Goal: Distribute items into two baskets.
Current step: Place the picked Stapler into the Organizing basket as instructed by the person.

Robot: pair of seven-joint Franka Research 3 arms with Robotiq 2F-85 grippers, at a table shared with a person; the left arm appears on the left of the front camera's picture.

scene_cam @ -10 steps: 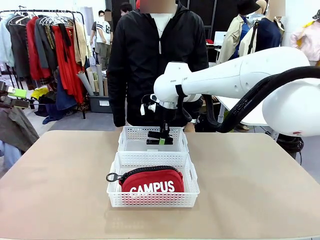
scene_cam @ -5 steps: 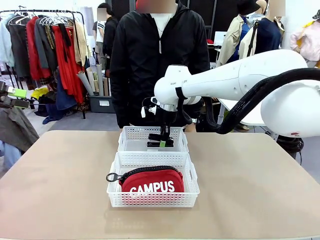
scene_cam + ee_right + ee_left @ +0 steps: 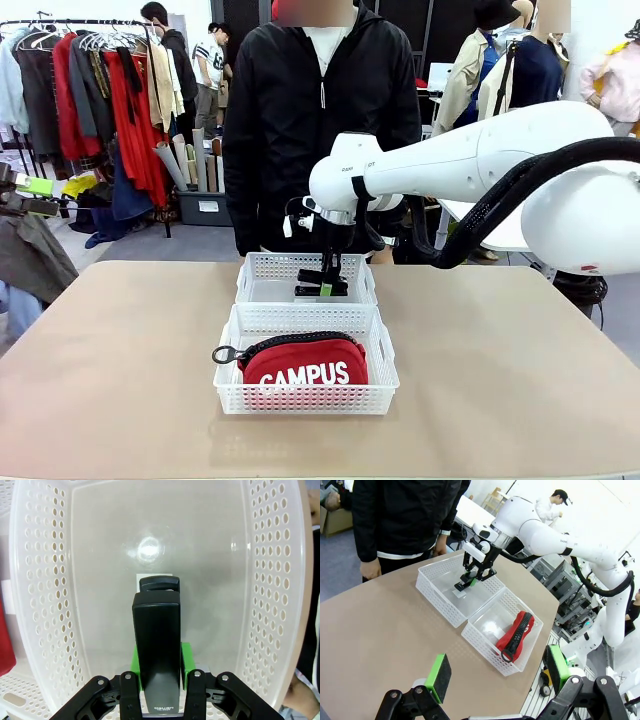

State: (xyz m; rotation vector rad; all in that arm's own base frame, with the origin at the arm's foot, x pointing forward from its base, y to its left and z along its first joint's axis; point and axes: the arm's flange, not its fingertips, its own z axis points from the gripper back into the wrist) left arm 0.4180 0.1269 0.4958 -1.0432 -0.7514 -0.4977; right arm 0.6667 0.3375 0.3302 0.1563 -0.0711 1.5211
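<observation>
Stapler (image 3: 321,289) in right gripper (image 3: 323,288) over far basket (image 3: 305,279)

Two baskets are set touching on the surface (image 3: 120,370): the pouch (image 3: 304,364) lies in the near basket (image 3: 306,398), the stapler (image 3: 321,288) is held inside the far basket (image 3: 262,268) (nearer the person (image 3: 318,110))

You get bright, even overhead light and only soft shadows on the surface (image 3: 120,380). Just beyond the right pincer (image 3: 159,672), a round white glare spot sits on the basket floor (image 3: 210,580). Wide-angle bending bows the basket walls at that picture's edges. Everything near you looks sharp.
</observation>
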